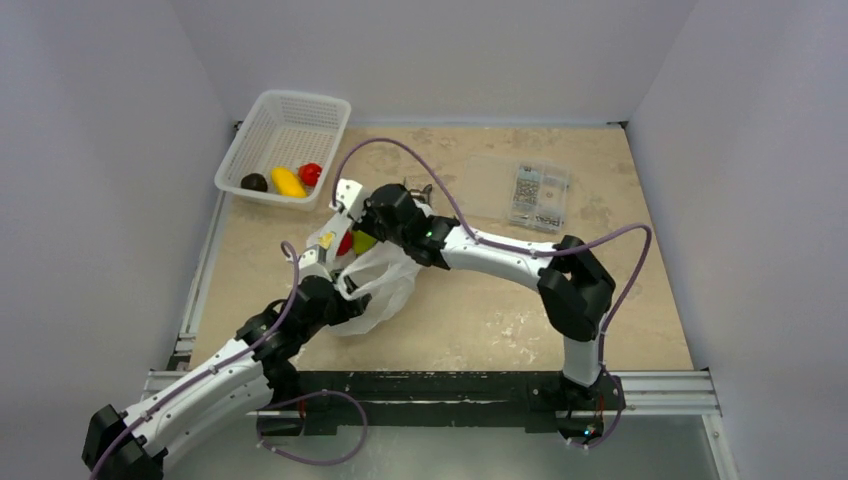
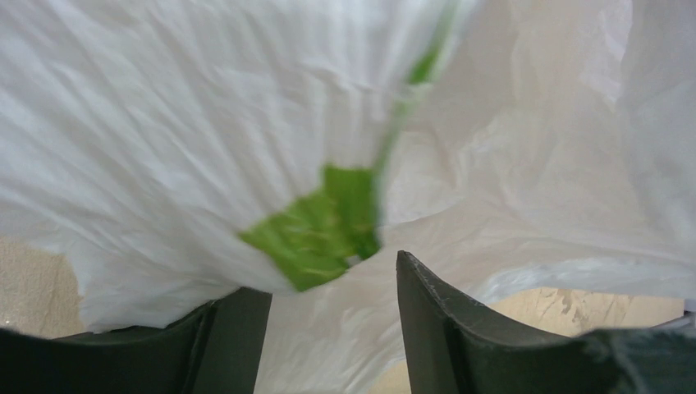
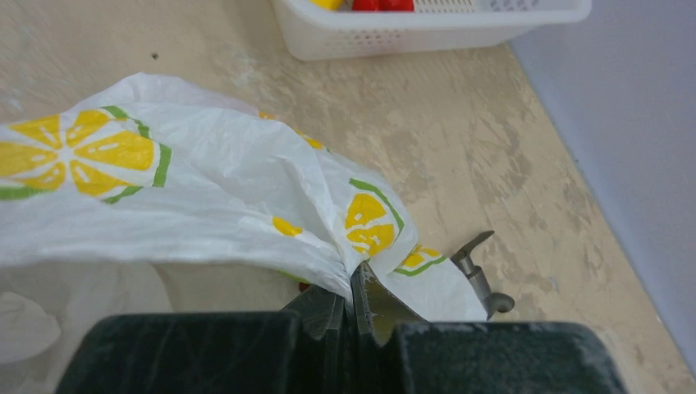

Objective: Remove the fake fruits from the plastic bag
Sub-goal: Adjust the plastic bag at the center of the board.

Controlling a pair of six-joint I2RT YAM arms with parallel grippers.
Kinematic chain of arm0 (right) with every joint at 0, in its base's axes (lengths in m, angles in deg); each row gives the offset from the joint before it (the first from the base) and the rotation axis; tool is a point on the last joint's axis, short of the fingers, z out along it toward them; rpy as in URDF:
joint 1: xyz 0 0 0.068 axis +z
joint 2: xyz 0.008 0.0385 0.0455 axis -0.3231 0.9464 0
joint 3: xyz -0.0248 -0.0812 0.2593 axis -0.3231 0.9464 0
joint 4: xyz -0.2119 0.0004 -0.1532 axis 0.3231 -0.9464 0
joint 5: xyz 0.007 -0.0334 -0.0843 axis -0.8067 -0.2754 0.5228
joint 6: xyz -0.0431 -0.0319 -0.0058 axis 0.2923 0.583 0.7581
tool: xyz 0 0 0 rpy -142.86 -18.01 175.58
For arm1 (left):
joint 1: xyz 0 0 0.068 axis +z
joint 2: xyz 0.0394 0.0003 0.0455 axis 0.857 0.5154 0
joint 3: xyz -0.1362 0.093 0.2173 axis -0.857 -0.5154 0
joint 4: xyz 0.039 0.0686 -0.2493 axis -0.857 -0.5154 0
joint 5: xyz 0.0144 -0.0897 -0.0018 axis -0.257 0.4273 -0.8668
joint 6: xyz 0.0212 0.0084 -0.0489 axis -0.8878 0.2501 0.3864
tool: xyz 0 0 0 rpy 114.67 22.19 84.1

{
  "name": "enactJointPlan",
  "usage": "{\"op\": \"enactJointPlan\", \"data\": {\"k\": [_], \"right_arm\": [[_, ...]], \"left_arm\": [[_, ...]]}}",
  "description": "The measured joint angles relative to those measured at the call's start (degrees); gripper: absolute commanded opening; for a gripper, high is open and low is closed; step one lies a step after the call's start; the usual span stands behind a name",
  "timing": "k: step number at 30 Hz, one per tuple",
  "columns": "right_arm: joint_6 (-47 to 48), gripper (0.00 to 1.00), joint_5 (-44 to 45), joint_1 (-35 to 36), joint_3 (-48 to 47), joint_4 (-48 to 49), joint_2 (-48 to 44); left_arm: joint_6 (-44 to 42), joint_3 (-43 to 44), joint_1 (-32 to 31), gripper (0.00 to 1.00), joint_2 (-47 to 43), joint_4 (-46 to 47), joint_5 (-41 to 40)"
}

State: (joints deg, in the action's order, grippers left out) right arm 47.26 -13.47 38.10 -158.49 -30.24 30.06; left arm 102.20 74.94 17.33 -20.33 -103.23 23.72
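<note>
Right tool (image 3: 351, 297) pinches the plastic bag (image 3: 205, 189) left of the surface's (image 1: 480, 320) middle. Left tool (image 2: 332, 328) stands apart around its film. Three fake fruits (image 1: 288, 181) lie in the far-left-corner basket (image 1: 300, 110); a red fruit (image 1: 345, 243) and green fruit (image 1: 364, 242) remain bagged.

Beige mottled worktop (image 1: 500, 320) | white mesh basket (image 1: 285, 135) at the far-left corner | clear flat box (image 1: 540, 197) of small parts towards the far right | lemon-print plastic bag (image 1: 385, 285) crumpled mid-worktop | small hammer (image 3: 478, 277) at the bag's edge.
</note>
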Motion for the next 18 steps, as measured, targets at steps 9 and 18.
{"op": "enactJointPlan", "data": {"k": [9, 18], "right_arm": [[-9.49, 0.00, -25.24, -10.43, -17.11, -19.06, -1.49], [-15.74, 0.00, -33.90, -10.60, -10.54, -22.36, -1.49]], "left_arm": [[-5.95, 10.88, 0.00, 0.61, 4.74, -1.77, -0.85], [-10.29, 18.14, 0.00, 0.57, 13.66, -1.27, -4.26]]}}
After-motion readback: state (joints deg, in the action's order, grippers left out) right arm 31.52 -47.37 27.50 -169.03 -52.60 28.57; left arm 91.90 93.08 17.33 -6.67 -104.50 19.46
